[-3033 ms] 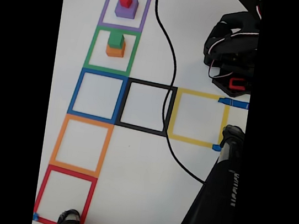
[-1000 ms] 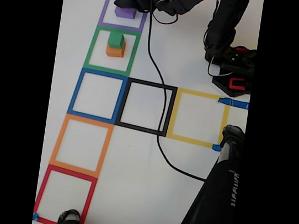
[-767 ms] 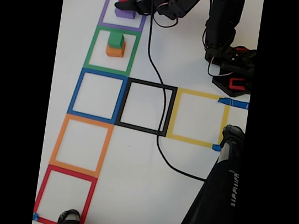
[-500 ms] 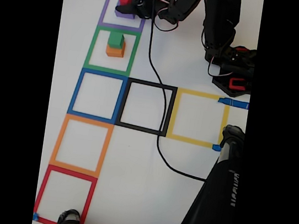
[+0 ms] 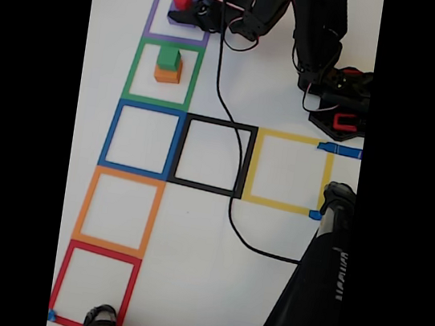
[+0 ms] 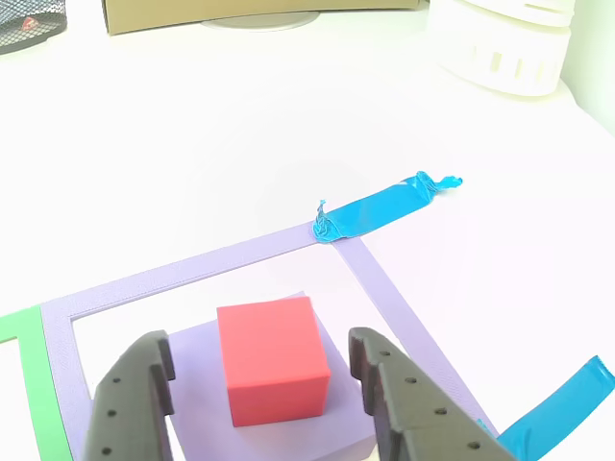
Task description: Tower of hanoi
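Status, as I read it from the remote station:

1. Gripper (image 6: 259,384): in the other view its two dark fingers stand apart, one on each side of the red cube (image 6: 271,359), with a visible gap on both sides. It is spread wider than the cube and has hold of nothing. In the fixed view the gripper (image 5: 192,9) sits over the purple tape square (image 5: 151,9) at the top of the column.

2. Cube positions: the red cube (image 5: 182,0) rests on top of the purple cube (image 6: 197,370) inside the purple tape square. The green cube (image 5: 168,57) rests on the orange cube (image 5: 167,73) inside the green tape square (image 5: 131,70), the next square down in the fixed view. The two stacks are apart.

3. Progress: I judge the task to be at an intermediate stage. The four cubes are split into two two-cube stacks, so no single complete tower exists. The blue, orange, red, black and yellow tape squares hold no cubes.

4. Step in hand: I judge this to be the approach for picking the red cube off the purple cube. The grasp is not yet made.

5. Remaining, in my judgement: lift the red cube, then continue the transfers until all four cubes stand in one stack, largest at the bottom.

6. Note: a black cable (image 5: 233,165) lies across the desk (image 5: 206,242) through the black tape square.
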{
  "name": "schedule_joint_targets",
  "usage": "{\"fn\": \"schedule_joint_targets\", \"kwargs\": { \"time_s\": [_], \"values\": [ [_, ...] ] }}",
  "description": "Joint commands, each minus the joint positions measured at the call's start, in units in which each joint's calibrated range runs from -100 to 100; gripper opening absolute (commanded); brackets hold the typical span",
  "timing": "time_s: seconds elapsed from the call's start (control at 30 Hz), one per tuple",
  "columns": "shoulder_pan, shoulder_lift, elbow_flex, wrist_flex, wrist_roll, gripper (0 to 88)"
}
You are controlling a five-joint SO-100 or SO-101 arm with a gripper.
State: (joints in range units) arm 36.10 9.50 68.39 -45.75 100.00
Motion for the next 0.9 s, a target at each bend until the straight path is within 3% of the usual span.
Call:
{"fn": "schedule_joint_targets", "kwargs": {
  "time_s": [0.0,0.27,0.57,0.73,0.87],
  "values": [
    [-0.7,0.3,-2.3,-1.2,0.0,12.8],
    [-1.5,1.1,-3.1,-1.2,0.0,4.4],
    [-3.2,-2.2,-3.1,1.6,0.0,2.1],
    [-5.2,-14.1,-3.1,15.5,0.0,1.9],
    [-6.6,-29.7,-3.8,35.8,0.0,1.8]
  ]
}}
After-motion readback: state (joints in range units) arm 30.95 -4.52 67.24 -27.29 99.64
